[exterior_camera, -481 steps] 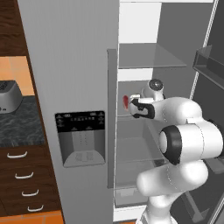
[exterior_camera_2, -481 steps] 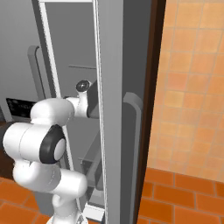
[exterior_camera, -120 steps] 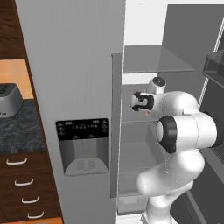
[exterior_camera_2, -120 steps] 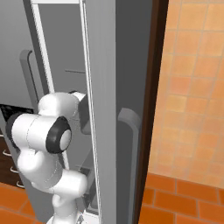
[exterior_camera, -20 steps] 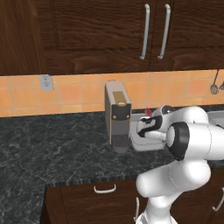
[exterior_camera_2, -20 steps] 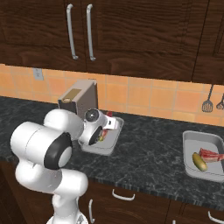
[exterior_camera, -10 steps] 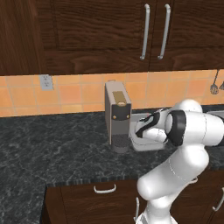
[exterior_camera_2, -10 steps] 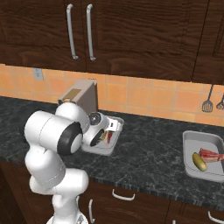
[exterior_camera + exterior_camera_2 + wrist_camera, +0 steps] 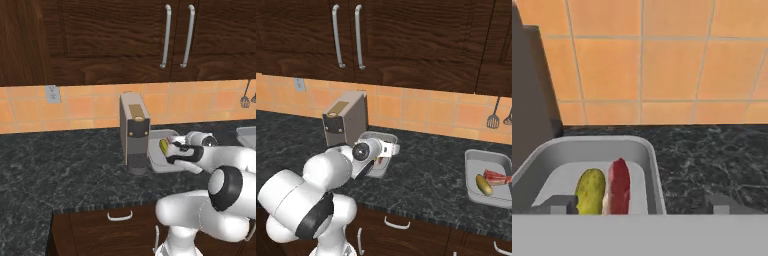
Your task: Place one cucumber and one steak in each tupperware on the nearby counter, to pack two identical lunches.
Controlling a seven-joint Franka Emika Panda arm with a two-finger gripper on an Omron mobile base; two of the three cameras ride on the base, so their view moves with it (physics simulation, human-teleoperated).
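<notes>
Your near tupperware (image 9: 654, 170) holds a cucumber (image 9: 590, 191) beside a steak (image 9: 618, 186); the far tupperware (image 9: 472, 172) holds another pair. Jaws look spread, probably empty, tips cut off.

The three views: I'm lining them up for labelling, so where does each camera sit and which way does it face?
Left base view: behind-left, facing the counter; arm at lower right.
Right base view: behind-right, same counter; arm at lower left, second tupperware far right.
Hand view: on the hand, facing the near tupperware holding cucumber and steak.
Shared: coffee machine.
</notes>
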